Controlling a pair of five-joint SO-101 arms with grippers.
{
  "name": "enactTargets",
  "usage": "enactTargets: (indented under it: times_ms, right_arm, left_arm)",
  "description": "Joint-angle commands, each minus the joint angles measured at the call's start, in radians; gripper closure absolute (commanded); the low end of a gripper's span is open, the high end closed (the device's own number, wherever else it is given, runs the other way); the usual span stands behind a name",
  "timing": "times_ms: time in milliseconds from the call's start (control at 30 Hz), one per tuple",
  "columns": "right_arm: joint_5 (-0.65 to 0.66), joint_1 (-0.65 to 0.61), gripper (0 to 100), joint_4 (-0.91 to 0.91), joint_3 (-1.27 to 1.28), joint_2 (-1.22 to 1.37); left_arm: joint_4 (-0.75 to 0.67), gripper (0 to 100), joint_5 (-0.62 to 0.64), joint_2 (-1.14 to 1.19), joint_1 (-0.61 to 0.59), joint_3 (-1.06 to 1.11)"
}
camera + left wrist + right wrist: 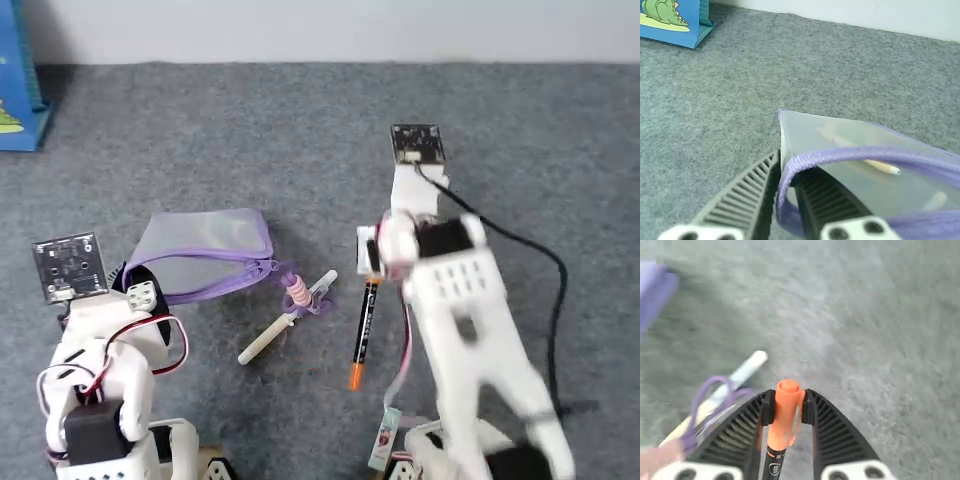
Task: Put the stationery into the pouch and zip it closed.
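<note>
- A blue box (15, 90) stands at the far left edge of the grey table (250, 120). From there, open carpet runs across the far half to the white wall (320, 30).
- The left gripper (140, 293) sits near the front left. In its wrist view, the fingers (747, 195) are pinched together on the purple rim of the pouch (850, 145).
- The pouch (205, 245) lies left of centre, and its zip edge runs along its near side toward the right.
- The pen (270, 338) lies just right of the pouch. Its long axis is diagonal, from near-left to far-right.
- A purple cord loop (308, 300) with a pink piece crosses the pen's far end and crowds the gap beside the pouch.
- The marker (365, 325) lies right of the pen, apart from it. Its long axis runs near to far, with an orange tip toward the near edge.
- The right gripper (787, 397) is clamped on an orange end of the marker.
- A black cable (555, 300) trails along the right side.
</note>
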Motion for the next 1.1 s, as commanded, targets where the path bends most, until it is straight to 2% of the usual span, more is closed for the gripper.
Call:
enactTargets:
  times_ms: [0, 233, 533, 733, 867, 1067]
  right_arm:
    - [0.009, -0.05, 99.1, -0.059, 0.081, -0.268]
    - [0.012, -0.16, 99.1, -0.111, 0.216, -0.657]
    - [0.017, -0.329, 99.1, -0.185, 0.215, -1.024]
    - [0.017, -0.404, 99.1, -0.315, 0.215, -1.096]
    - [0.015, -0.412, 99.1, -0.415, 0.216, -1.096]
    - [0.017, -0.412, 99.1, -0.673, 0.287, -1.095]
  left_arm:
    - [-0.015, 99, 0.005, 0.011, -0.005, -0.004]
    - [-0.005, 99, 0.008, 0.012, 0.002, -0.054]
    - [0.141, 99, 0.012, 0.02, 0.005, -0.297]
    - [0.169, 99, 0.012, 0.021, 0.089, -0.321]
    - [0.169, 99, 0.012, 0.061, 0.089, -0.306]
    - [0.169, 99, 0.009, 0.112, 0.089, -0.306]
